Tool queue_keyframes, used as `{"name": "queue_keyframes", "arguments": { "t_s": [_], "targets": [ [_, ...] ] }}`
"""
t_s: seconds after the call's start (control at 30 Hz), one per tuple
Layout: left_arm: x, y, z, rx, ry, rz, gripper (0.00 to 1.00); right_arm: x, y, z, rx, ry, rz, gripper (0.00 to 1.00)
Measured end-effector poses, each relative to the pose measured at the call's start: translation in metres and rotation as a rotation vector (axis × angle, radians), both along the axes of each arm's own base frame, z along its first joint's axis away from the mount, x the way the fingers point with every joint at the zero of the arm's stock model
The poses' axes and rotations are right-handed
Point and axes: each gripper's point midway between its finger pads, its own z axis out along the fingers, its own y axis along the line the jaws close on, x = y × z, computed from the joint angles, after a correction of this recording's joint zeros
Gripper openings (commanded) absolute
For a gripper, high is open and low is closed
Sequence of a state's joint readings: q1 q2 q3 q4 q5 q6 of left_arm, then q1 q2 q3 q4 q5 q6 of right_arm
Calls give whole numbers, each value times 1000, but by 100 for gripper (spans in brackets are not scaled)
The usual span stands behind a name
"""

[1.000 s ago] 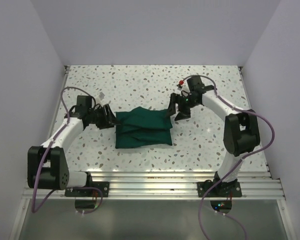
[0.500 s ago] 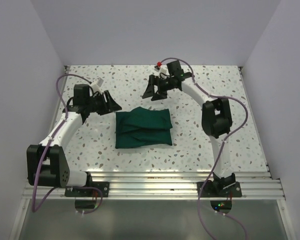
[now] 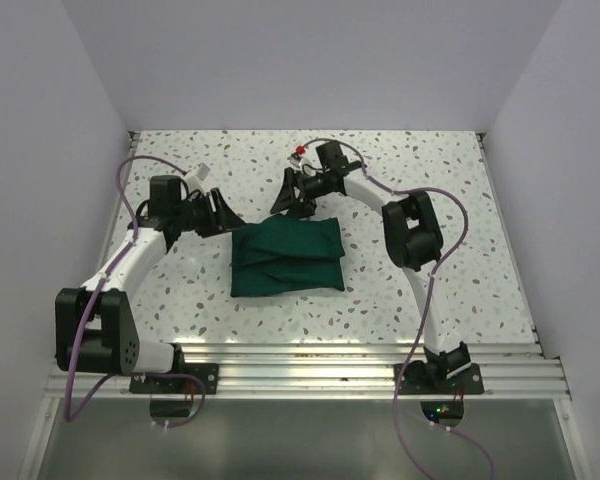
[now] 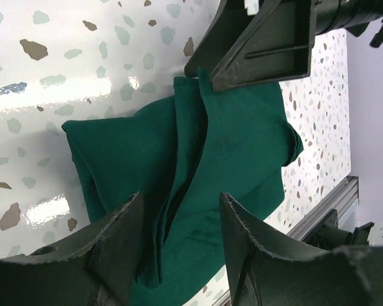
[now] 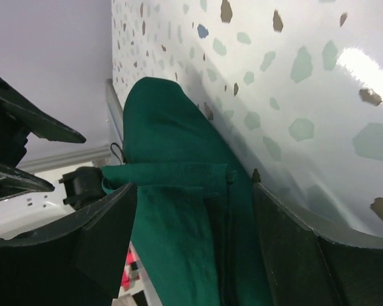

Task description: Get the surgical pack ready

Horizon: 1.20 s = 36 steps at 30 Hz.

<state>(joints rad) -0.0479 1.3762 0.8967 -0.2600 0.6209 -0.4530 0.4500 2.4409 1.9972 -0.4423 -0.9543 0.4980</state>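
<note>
The surgical pack (image 3: 287, 258) is a dark green fabric bundle, folded into a rough rectangle, lying mid-table. My left gripper (image 3: 223, 212) hovers open just beyond the pack's far-left corner, nothing between its fingers. My right gripper (image 3: 283, 199) is open just behind the pack's far edge, pointing left and empty. In the left wrist view the layered folds of the pack (image 4: 230, 146) lie beyond the left gripper (image 4: 179, 213), and the right gripper's fingers (image 4: 262, 44) sit at its far side. The right wrist view looks along the pack (image 5: 172, 217) past the open right gripper (image 5: 195, 197).
The speckled white tabletop (image 3: 430, 200) is walled at the back and on both sides. A metal rail (image 3: 310, 360) carrying both arm bases runs along the near edge. The right arm's elbow (image 3: 412, 225) stands over the table just right of the pack.
My right arm has swung from the pack's right corner round to its far edge, now further left. My left gripper has risen a little near the pack's far-left corner.
</note>
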Motion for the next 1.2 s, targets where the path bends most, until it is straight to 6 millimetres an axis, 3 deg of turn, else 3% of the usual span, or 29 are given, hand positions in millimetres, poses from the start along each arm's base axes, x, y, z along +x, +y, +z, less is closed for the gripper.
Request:
{"name": "queue_keyframes", "arguments": {
  "t_s": [0.17, 0.37, 0.73, 0.93, 1.1, 1.2],
  "targets": [
    [1, 2, 1, -3, -4, 5, 55, -14, 5, -5, 32, 74, 7, 68],
    [3, 5, 1, -3, -5, 14, 55, -20, 6, 8, 59, 71, 1, 61],
    [3, 9, 1, -3, -1, 26, 54, -43, 7, 67, 121, 20, 25, 45],
    [1, 11, 6, -3, -12, 29, 54, -60, 6, 57, 94, 42, 52, 36],
    [1, 11, 11, -3, -25, 31, 55, -76, 7, 47, 64, 60, 85, 11],
    [0, 11, 13, -3, -32, 30, 54, -93, 5, 41, 43, 85, 102, 6]
  ]
}}
